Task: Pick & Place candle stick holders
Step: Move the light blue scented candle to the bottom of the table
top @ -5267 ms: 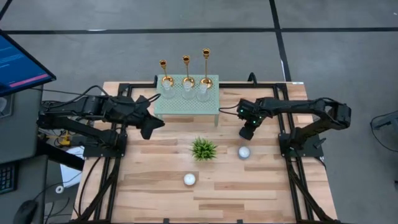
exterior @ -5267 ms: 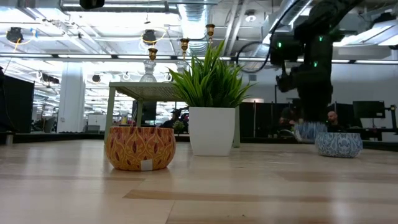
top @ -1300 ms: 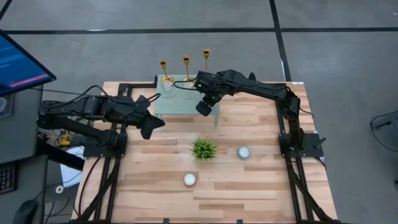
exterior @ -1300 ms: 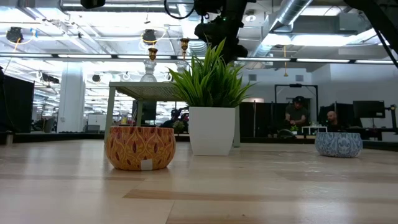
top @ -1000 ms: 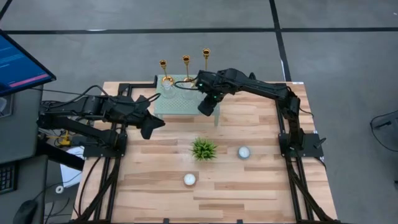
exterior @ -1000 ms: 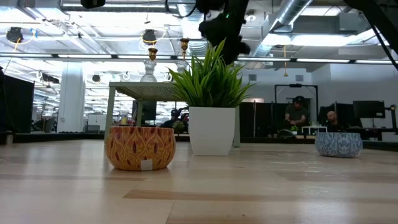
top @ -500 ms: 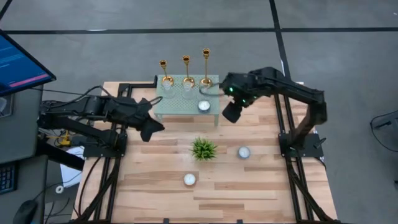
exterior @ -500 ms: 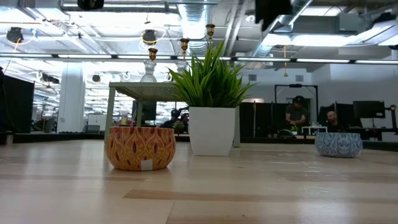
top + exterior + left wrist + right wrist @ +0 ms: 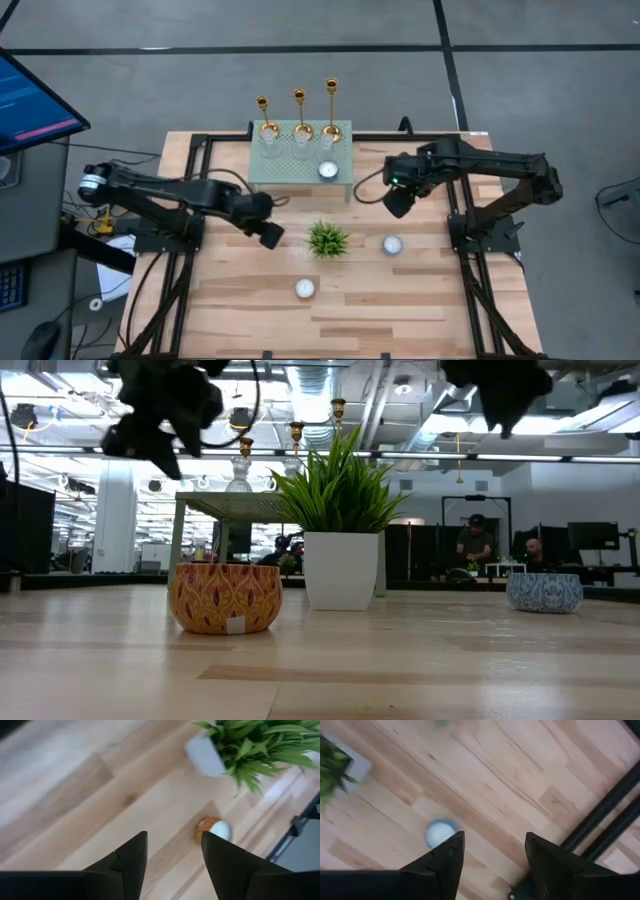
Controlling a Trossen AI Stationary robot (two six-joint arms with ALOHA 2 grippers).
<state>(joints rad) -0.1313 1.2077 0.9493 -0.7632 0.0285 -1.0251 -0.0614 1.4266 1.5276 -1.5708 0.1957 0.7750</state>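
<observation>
On green stand [image 9: 300, 165], three gold candlesticks [image 9: 299, 114] (behind glass cups [image 9: 298, 146]), both grippers' fingers apart.

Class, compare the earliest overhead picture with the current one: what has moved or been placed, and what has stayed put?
A candle now sits on the green stand; earlier it did not. The right gripper went there and came back empty, jaws open. The left gripper moved toward the plant, open. The three candle stick holders stayed in place.
</observation>
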